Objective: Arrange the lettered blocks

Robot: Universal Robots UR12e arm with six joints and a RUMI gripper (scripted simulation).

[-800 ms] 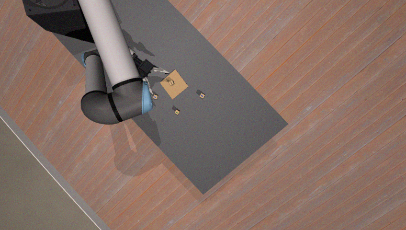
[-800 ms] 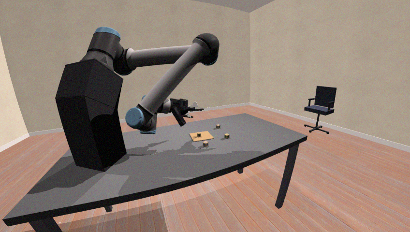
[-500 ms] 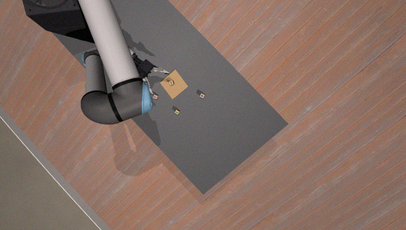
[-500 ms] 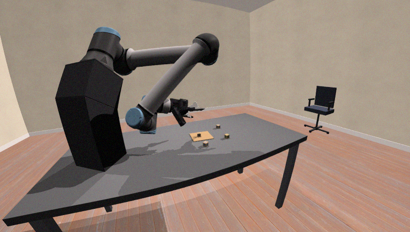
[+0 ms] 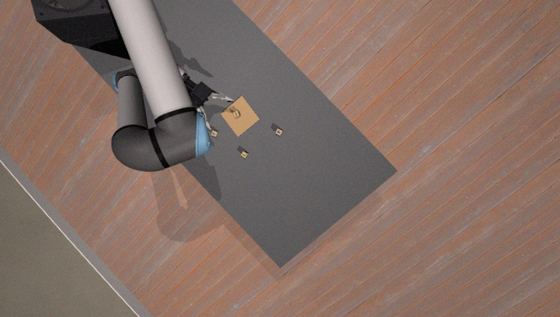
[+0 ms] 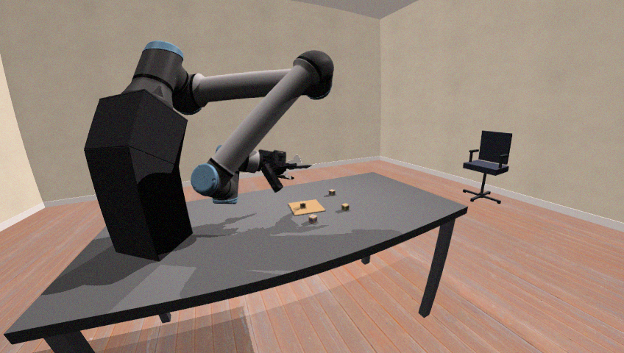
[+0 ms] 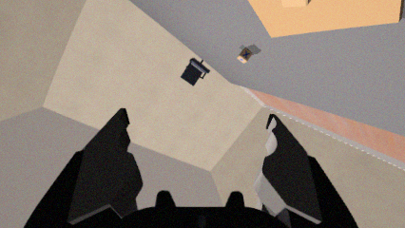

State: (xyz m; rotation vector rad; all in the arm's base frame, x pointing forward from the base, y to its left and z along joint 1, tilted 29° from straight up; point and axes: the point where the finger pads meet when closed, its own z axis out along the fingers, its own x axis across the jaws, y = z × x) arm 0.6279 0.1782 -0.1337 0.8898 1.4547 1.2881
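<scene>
Top view: beside the mat [image 5: 245,123] [image 6: 313,210] [image 7: 333,19], the wide-spread gripper [image 5: 220,114] [image 6: 302,171] [image 7: 200,112] could clip a block [image 5: 214,133] [image 6: 312,218] if lowered carelessly.

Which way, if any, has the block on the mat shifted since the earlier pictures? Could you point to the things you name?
No: the block [image 5: 236,114] [image 6: 302,205] sits in the same spot on the mat [image 5: 243,125] [image 6: 316,208], near its robot-side corner.
</scene>
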